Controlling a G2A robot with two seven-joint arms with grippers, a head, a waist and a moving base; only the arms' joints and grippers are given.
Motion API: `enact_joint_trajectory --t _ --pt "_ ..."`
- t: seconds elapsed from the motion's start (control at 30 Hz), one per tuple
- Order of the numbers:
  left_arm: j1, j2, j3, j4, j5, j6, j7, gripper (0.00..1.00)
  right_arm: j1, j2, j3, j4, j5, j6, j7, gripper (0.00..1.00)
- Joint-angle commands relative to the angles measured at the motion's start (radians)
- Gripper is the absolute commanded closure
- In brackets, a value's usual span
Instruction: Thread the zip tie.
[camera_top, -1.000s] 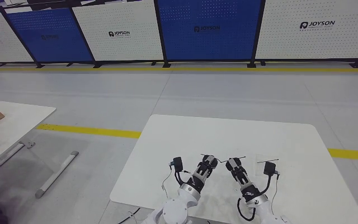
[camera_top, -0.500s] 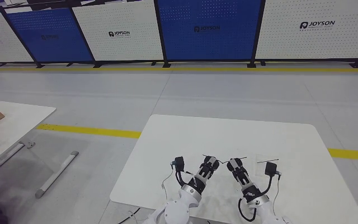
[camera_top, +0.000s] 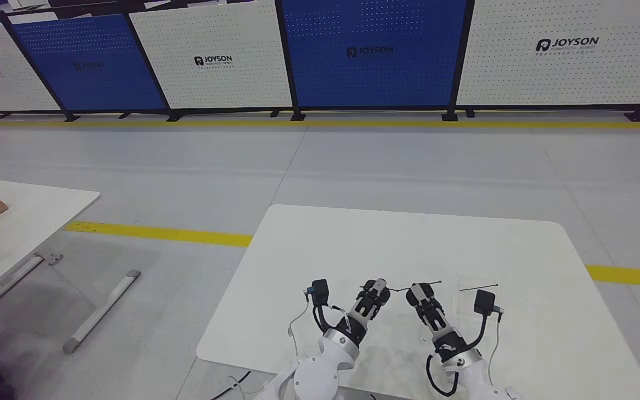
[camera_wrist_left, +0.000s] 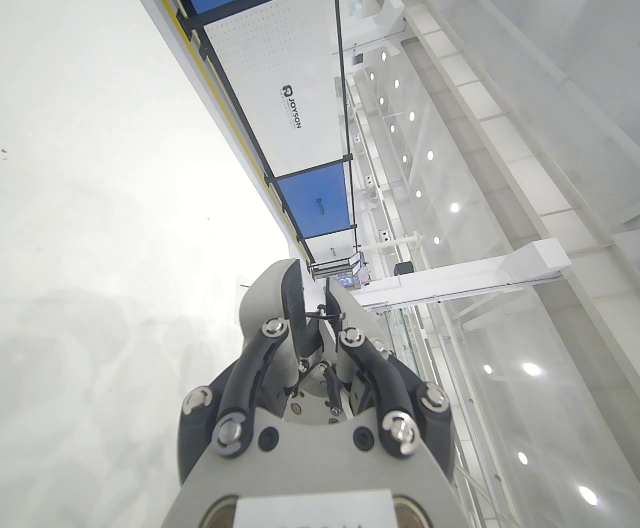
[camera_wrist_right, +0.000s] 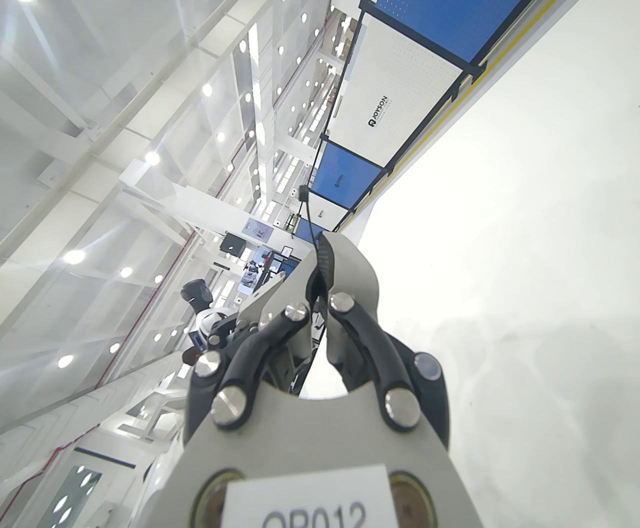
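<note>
left gripper (camera_wrist_left: 311, 277): narrow, pinching black zip tie (camera_wrist_left: 325, 316) | right gripper (camera_wrist_right: 316, 262): clamped on zip tie | count: two grippers over white table (camera_top: 400, 240)

The zip tie (camera_wrist_right: 303, 191) is thin and black; the table (camera_top: 400, 240) is plain white with a few tiny dark specks; the left gripper (camera_wrist_left: 312, 282) and the right gripper (camera_wrist_right: 320, 250) both have pale grey shells, black ribbed pads (camera_wrist_left: 291, 300), black links and silver screw heads. The wall panels (camera_top: 372, 50) alternate blue and white, each dotted with a fine grid of holes and framed in black; the floor (camera_top: 300, 170) is pale grey, crossed by a yellow line (camera_top: 160, 234).
</note>
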Motion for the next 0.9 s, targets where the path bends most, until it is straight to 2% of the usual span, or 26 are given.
enact_joint_trajectory --t 0.0,0.2,0.63,0.73,0.87 --pt "-0.001 0.000 0.000 0.001 0.001 0.001 0.000 0.87 -0.001 0.000 0.001 -0.001 -0.001 0.001 0.000 1.00" --pt "-0.005 -0.001 0.009 0.008 0.015 0.012 -0.009 0.91 -0.002 0.000 0.000 -0.003 -0.004 0.003 0.002 1.00" --pt "-0.018 -0.004 0.023 0.020 0.026 0.025 -0.016 0.93 -0.002 -0.002 -0.001 -0.003 -0.004 0.000 0.001 1.00" --pt "-0.019 -0.004 0.025 0.021 0.032 0.032 -0.023 1.00 -0.003 -0.002 -0.001 -0.003 -0.003 0.000 0.001 1.00" --pt "-0.017 -0.003 0.024 0.017 0.033 0.034 -0.026 0.97 -0.002 -0.002 0.000 -0.003 -0.001 0.002 0.001 1.00"
